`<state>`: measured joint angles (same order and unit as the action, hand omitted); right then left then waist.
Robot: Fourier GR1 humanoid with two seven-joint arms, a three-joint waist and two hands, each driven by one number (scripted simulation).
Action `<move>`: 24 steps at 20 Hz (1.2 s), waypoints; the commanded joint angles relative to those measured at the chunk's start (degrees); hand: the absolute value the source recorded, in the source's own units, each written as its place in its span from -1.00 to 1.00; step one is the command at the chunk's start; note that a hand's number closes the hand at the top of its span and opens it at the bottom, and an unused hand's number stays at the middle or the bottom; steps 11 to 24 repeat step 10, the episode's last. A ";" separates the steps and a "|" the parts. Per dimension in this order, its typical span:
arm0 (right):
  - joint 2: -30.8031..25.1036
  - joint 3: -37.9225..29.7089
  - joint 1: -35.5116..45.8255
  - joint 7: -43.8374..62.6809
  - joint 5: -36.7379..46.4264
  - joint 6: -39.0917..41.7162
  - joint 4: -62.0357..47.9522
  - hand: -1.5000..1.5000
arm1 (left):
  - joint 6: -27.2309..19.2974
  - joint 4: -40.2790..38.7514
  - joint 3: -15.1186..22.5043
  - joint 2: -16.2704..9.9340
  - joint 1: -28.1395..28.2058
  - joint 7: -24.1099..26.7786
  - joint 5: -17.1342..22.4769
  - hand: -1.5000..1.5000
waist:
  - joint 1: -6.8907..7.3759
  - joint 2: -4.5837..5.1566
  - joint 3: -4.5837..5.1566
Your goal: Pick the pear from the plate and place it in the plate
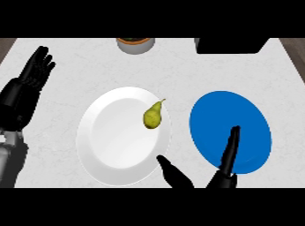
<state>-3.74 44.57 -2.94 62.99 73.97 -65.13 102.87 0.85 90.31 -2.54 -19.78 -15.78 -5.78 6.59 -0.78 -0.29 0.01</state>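
A yellow-green pear (153, 115) lies on the right part of a white plate (113, 145), its stem pointing up and right. A blue plate (246, 114) sits just to the right of the white one. My right hand (228, 154) comes in from the lower edge, open: its straight fingers lie over the blue plate's lower part, and its thumb (171, 170) reaches over the white plate's lower right rim. The pear is apart from that hand, above and to the left. My left hand (25, 84) rests open at the left edge, fingers up.
At the counter's far edge stand a round grey pot (135, 44) with a brown inside and a black box (231, 45). Wooden floor shows beyond the counter's left and right sides.
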 commanded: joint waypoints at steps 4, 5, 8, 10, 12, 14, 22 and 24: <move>-9.07 6.22 -16.85 -3.37 1.90 -4.68 12.40 -1.00 | 0.03 4.17 -0.30 0.09 2.37 -1.23 -2.00 0.00 | 0.41 0.13 -0.03; -11.26 4.35 -13.36 -3.52 -2.38 -5.03 10.47 -1.00 | 1.64 4.11 -1.24 -0.08 0.42 -4.19 0.31 0.00 | 0.60 0.21 -0.04; -10.79 5.79 -20.37 -5.71 2.65 -2.21 15.52 -1.00 | 2.64 2.38 -2.36 -0.15 0.84 -1.00 -0.20 0.00 | 0.40 0.20 -0.01; -10.36 3.78 -21.51 -6.66 3.78 -2.52 14.87 -1.00 | 1.63 2.99 -2.43 0.57 0.09 -3.02 -0.45 0.00 | 0.41 0.20 -0.01; -10.36 3.78 -21.51 -6.66 3.78 -2.52 14.87 -1.00 | 1.63 2.99 -2.43 0.57 0.09 -3.02 -0.45 0.00 | 0.41 0.20 -0.01; -10.36 3.78 -21.51 -6.66 3.78 -2.52 14.87 -1.00 | 1.63 2.99 -2.43 0.57 0.09 -3.02 -0.45 0.00 | 0.41 0.20 -0.01; -10.36 3.78 -21.51 -6.66 3.78 -2.52 14.87 -1.00 | 1.63 2.99 -2.43 0.57 0.09 -3.02 -0.45 0.00 | 0.41 0.20 -0.01; -10.36 3.78 -21.51 -6.66 3.78 -2.52 14.87 -1.00 | 1.63 2.99 -2.43 0.57 0.09 -3.02 -0.45 0.00 | 0.41 0.20 -0.01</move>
